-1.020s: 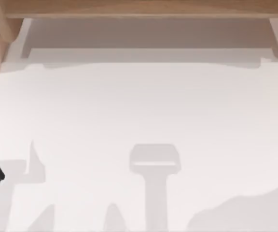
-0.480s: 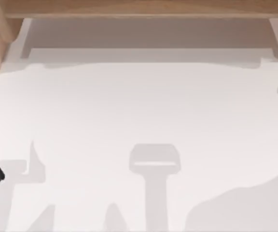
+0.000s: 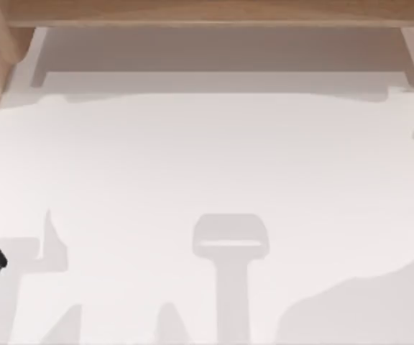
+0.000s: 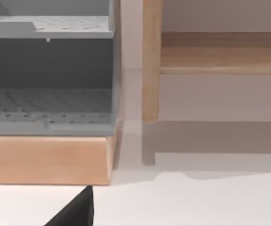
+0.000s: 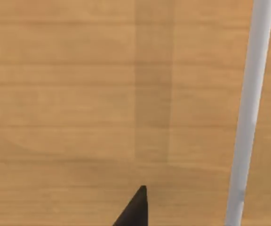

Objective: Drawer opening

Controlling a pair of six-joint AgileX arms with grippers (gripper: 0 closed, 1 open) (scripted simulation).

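Right gripper (image 5: pixel 136 207): one dark fingertip shows close before the light wooden drawer front (image 5: pixel 102 94); whether the fingers stand wide or narrow I cannot tell. Just beyond it, a slim white bar handle (image 5: pixel 248 108) lies across that front (long axis along the panel). Judged rigid, smooth, possibly slippery; best gripped mid-bar. Left gripper (image 4: pixel 74 212) idles at the table's left, facing a grey perforated shelf unit (image 4: pixel 48 80).
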